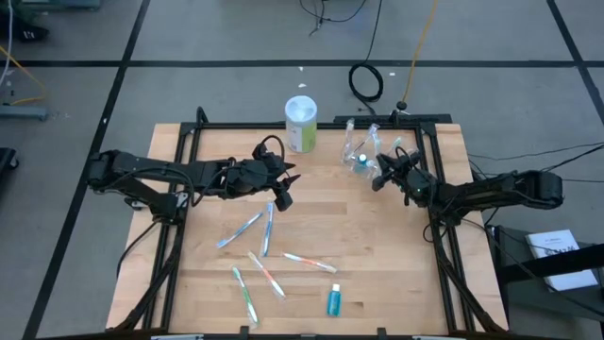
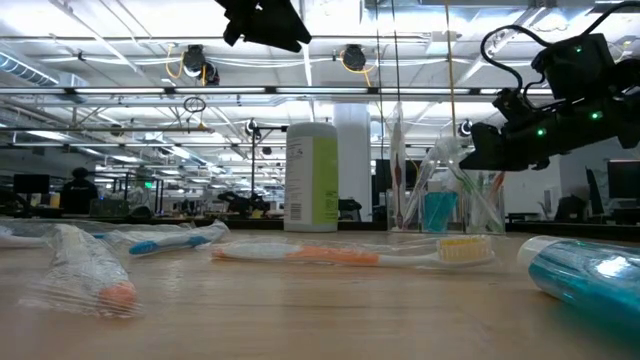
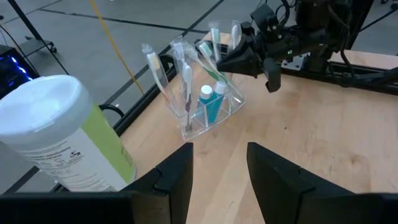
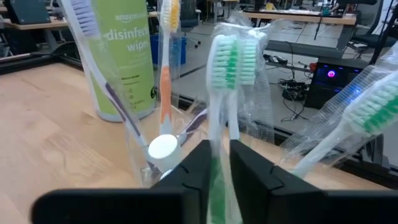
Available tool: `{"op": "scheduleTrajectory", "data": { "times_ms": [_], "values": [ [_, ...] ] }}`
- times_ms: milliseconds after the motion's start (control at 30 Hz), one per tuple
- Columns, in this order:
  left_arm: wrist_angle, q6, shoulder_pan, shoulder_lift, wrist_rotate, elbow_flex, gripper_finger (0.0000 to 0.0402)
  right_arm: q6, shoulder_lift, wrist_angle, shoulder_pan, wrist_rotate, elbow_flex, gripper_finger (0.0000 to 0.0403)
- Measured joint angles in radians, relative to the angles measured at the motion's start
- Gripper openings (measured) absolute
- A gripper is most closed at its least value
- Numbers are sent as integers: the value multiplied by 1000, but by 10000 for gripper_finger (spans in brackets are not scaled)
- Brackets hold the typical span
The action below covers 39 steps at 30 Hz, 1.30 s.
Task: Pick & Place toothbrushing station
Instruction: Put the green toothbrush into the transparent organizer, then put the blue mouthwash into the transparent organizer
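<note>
The right arm reaches in from the 3 o'clock side of the table (image 1: 311, 236), and the right gripper (image 1: 381, 173) is at the clear cup (image 1: 361, 156), which stands near the far edge, toward 1 o'clock. In the right wrist view a wrapped toothbrush with green bristles (image 4: 229, 93) stands between its two dark fingers (image 4: 198, 163). The jaws are only a little apart around the handle; I cannot tell if they press it or are just loose.

The left arm comes from the 9 o'clock side, and the left gripper (image 1: 281, 195) hangs above the middle of the table, pointing toward the cup. Its jaws are apart and nothing is between them.

The cup holds several wrapped toothbrushes standing upright and tilted, and two teal toothpaste tubes (image 3: 213, 101) with white caps. Just beside the cup, toward 12 o'clock, stands a white and green wipes canister (image 1: 301, 123).

More toothbrushes (image 1: 267, 229) lie loose on the table toward 6 o'clock. One other teal tube (image 1: 333, 301) lies near the front edge.
</note>
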Motion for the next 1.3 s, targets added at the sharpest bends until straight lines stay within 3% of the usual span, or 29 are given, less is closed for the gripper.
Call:
{"op": "scheduleTrajectory", "data": {
  "times_ms": [200,400,900,1133,1300],
  "values": [
    [-5,0,0,0,0,0,157,-19,0,34,21,-30,3,115],
    [-5,0,0,0,0,0,157,-211,0,71,74,-24,29,154],
    [-5,0,0,0,0,0,157,-429,0,76,250,-38,185,165],
    [-5,-7,0,0,1,0,157,-275,-1,68,334,-388,217,164],
    [-6,-10,0,0,64,0,157,-99,-1,-50,374,-523,216,160]
  ]
}}
